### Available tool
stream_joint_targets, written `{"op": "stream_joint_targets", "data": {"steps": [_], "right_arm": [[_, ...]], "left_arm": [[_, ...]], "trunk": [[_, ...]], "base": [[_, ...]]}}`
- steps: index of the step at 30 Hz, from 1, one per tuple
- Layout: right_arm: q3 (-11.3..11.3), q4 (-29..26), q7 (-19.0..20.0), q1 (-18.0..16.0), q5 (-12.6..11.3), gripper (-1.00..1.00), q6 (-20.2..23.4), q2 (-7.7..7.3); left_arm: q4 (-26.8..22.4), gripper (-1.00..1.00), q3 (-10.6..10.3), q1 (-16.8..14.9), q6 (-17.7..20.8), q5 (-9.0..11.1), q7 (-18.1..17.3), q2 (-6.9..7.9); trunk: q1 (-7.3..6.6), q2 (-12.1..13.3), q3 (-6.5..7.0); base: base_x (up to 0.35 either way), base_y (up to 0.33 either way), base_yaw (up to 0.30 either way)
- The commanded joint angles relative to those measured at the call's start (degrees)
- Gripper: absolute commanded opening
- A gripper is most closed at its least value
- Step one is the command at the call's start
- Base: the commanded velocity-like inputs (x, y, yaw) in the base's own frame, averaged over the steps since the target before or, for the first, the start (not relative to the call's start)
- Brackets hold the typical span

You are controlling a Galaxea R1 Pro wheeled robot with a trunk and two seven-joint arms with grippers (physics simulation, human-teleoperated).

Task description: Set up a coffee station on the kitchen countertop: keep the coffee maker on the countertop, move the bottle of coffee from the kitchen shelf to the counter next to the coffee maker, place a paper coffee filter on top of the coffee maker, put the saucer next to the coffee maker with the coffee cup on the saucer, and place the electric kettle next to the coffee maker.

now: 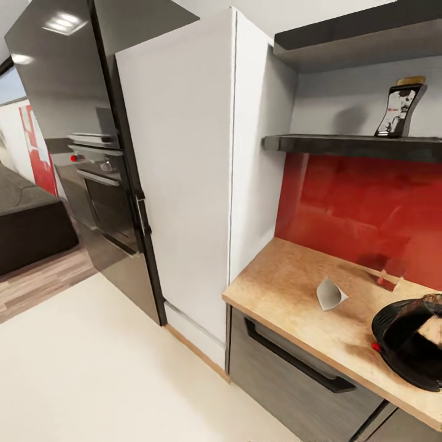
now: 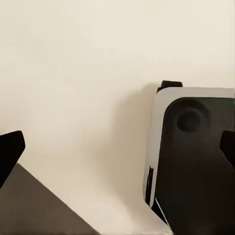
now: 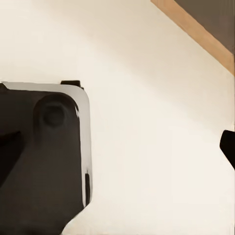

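The bottle of coffee [image 1: 401, 109] stands upright on the dark kitchen shelf [image 1: 356, 146], above the red backsplash [image 1: 368, 212]. Below that shelf, on the counter [image 1: 288, 285], lies a paper coffee filter [image 1: 329, 294], with the electric kettle [image 1: 410, 350] near it. A white tall cabinet [image 1: 184, 172] stands beside the counter. Each wrist view looks down at cream floor [image 2: 73, 73]; the left claw [image 2: 117, 152] and the right claw [image 3: 117, 147] both have fingertips spread wide, holding nothing.
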Motion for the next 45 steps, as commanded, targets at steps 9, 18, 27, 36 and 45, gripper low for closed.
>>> {"op": "stream_joint_targets", "data": {"steps": [9, 18, 27, 36, 45], "right_arm": [[-0.12, 2.68, -0.14, -0.02, 0.07, 1.0, -0.19, 0.42], [-0.12, 2.71, -0.15, 0.09, 0.07, 1.0, -0.19, 1.21], [-0.12, 2.71, -0.07, 0.05, 0.04, 1.0, -0.13, 3.23], [-0.12, 2.71, 0.13, 0.05, -0.02, 1.0, -0.15, 3.42], [-0.12, 2.71, -0.04, 0.06, -0.02, 1.0, -0.14, 3.51]], "left_arm": [[0.5, 1.0, 0.72, 3.64, -0.29, -0.65, 3.06, 0.03], [0.47, 1.0, 0.77, 4.04, -0.36, -0.52, 3.54, -0.31], [0.47, 1.0, 0.83, 4.04, -0.38, -0.54, 3.48, -0.34], [0.47, 1.0, 0.85, 4.07, -0.37, -0.44, 3.48, -0.28], [0.48, 1.0, 0.93, 4.62, -0.36, -0.39, 3.55, -0.13]], "trunk": [[0.04, -0.12, -0.05], [0.04, -0.12, 0.24], [0.04, -0.12, 0.38], [0.04, -0.12, 0.38], [0.04, -0.12, 0.38]], "base": [[0.03, 0.021, -0.266], [0.181, 0.252, -0.281], [0.097, 0.327, -0.283], [0.087, 0.331, -0.28], [0.101, 0.328, -0.28]]}}
